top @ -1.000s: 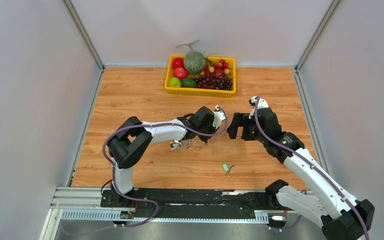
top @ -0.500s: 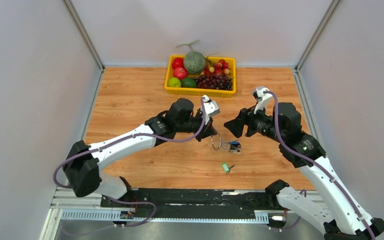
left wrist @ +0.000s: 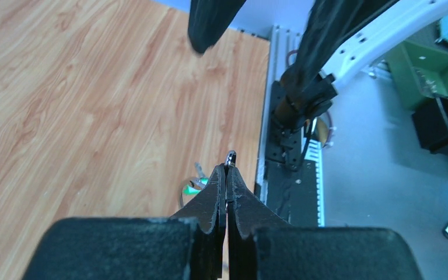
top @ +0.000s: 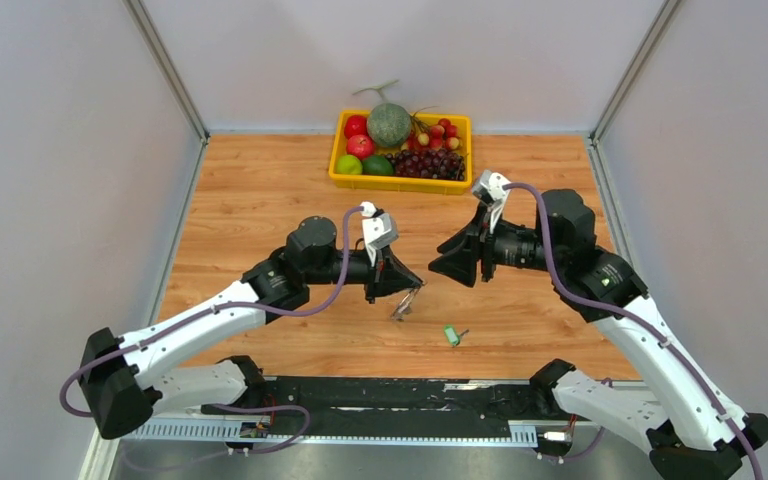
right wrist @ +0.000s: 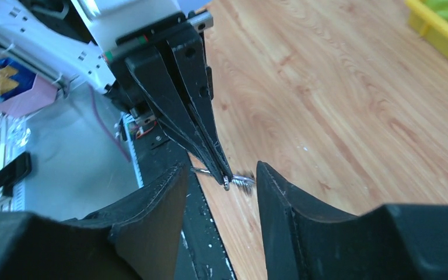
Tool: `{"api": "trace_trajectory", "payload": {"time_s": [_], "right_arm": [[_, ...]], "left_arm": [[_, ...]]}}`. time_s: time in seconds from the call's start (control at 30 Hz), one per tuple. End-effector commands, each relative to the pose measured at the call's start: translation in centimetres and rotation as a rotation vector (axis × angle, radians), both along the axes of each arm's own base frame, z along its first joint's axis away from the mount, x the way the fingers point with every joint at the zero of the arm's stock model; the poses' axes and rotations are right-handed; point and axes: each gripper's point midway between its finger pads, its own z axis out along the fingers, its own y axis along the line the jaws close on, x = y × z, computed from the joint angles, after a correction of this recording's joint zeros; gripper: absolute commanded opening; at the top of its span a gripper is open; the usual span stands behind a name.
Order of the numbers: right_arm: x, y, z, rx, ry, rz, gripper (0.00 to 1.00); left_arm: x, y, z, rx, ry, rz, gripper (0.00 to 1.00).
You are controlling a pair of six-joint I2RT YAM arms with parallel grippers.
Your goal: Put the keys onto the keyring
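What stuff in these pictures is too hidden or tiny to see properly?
- keyring: in the top view, too tiny to count any keys on it.
- keyring, left wrist view: only a sliver shows; the shut left gripper hides the rest.
- green key: in the left wrist view, mostly behind that gripper.
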Motion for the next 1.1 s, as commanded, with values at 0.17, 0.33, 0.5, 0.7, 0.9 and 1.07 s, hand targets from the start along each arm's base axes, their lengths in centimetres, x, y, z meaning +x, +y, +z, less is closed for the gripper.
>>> {"api": "trace_trajectory", "payload": {"time_s": [0.17, 0.33, 0.5, 0.7, 0.9, 1.07], "right_arm": [[-3.2, 3.0, 3.1, 0.016, -0.139, 0.254, 0.44], [-4.2, 3.3, 3.6, 0.024, -0.158, 0.304, 0.38], [-4.7, 3.5, 3.5, 0.022, -0.148, 0.321, 0.34], [-5.2, 3.9, 3.0, 0.013, -0.134, 0.336, 0.33], [-5.0, 4.1, 2.6, -0.003, -0.136, 0.311, 0.32], [-4.5, 4.0, 2.4, -0.014, -0.142, 0.283, 0.31]], "left_arm": [[-2.8, 1.2, 6.0, -0.200, -0.054, -0.074, 0.00], [-2.8, 1.7, 6.4, -0.200, -0.069, -0.051, 0.00], [-2.9, 2.0, 7.5, -0.220, -0.081, -0.041, 0.00], [-3.1, 2.2, 8.3, -0.232, -0.081, -0.044, 0.00], [-3.4, 2.3, 8.9, -0.242, -0.080, -0.054, 0.00], [-3.7, 2.5, 9.4, -0.250, -0.085, -0.060, 0.00]]}}
